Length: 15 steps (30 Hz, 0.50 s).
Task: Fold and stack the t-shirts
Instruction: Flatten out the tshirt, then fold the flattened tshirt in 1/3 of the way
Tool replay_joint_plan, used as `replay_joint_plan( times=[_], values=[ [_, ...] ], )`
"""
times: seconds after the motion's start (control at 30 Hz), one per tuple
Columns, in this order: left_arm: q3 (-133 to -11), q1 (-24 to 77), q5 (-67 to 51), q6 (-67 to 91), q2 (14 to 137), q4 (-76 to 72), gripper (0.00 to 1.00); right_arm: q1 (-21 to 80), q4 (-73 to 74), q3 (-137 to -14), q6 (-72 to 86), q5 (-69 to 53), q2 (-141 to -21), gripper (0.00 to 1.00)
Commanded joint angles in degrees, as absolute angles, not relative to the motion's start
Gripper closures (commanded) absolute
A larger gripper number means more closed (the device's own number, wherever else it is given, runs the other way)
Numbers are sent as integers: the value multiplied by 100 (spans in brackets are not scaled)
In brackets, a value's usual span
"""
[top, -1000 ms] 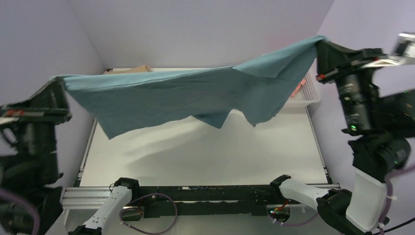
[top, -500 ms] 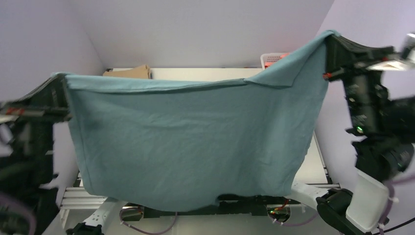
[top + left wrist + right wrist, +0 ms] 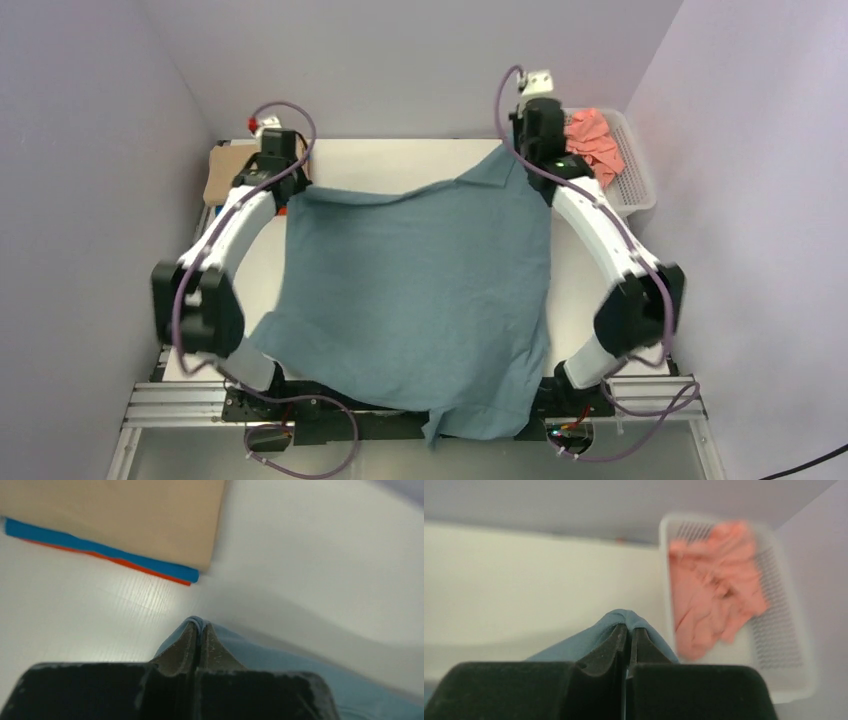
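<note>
Teal-grey t-shirt is spread over worktop at frame centre, hem overhanging bottom edge. Upper corners are clamped by left fingers and right fingers, both closed on cloth.

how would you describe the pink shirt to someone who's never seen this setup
At the far right corner of the table sits a white perforated basket. The salmon pink t-shirt lies crumpled inside it, unlike the teal t-shirt spread over the table and the folded stack far left.
</note>
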State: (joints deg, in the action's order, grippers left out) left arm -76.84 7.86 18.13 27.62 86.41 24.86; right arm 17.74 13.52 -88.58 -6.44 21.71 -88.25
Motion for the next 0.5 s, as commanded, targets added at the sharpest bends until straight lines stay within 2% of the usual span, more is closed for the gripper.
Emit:
replay_joint_plan(
  times=[0.0,0.1,0.2,0.3,0.47],
  values=[
    [-8147,574,1624,3011,9991,2277,100,1572,518,-8466,225,1560,-9686,100],
    [-9072,419,1392,3062,11177,2805,100,1483,637,-8767,465,1260,-10718,100],
    [-9437,347,1207,3029,11785,2832,100,1420,914,-9308,579,1122,-11571,100],
    [-9480,318,1158,2993,11939,2672,100,1403,892,-9554,585,1106,-11963,100],
    [-9524,255,1232,2947,11881,2618,100,1330,1008,-9738,653,1162,-11961,100]
  ],
)
